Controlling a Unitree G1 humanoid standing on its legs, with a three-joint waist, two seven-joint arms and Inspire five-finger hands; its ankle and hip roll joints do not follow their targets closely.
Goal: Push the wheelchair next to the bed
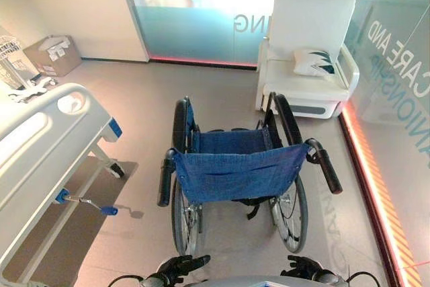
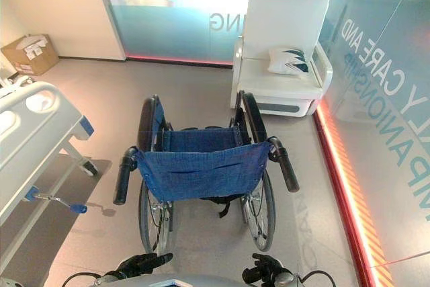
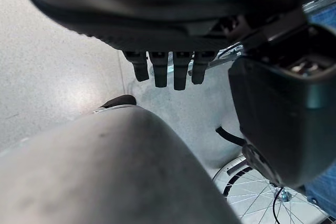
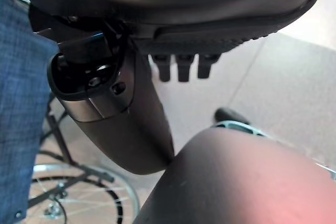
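Hanging low at the near edge of the head views, the left hand [image 1: 180, 267] and the right hand [image 1: 304, 268] are both behind the wheelchair [image 1: 238, 166] and apart from it. In the left wrist view the fingers [image 3: 160, 72] of the left hand are bent a little downward, in a loose row, and they hold nothing; the thumb stands out beside them. In the right wrist view the fingers [image 4: 181, 69] of the right hand look the same, relaxed and empty, with the blue cloth of the chair's back close beside the hand.

Just ahead of the hands stands the wheelchair, with its back turned to the robot. Its blue cloth backrest [image 1: 236, 174] is stretched between two black push handles [image 1: 166, 181], one at each side, and neither handle is touched. The big wheels [image 1: 293, 214] rest on the grey floor [image 1: 222, 99], and the blue seat is seen past the backrest.

To the left of the wheelchair is the bed [image 1: 47, 146], white, with a blue crank handle [image 1: 87, 203] sticking out low on its frame. Between the bed and the wheelchair there is a free strip of floor, so they are near but not touching.

Farther away, past the wheelchair and to the right, a white armchair [image 1: 306, 52] with a cushion [image 1: 314, 62] on it stands against a glass wall [image 1: 201, 11]. A cardboard box [image 1: 52, 55] sits in the far left corner.
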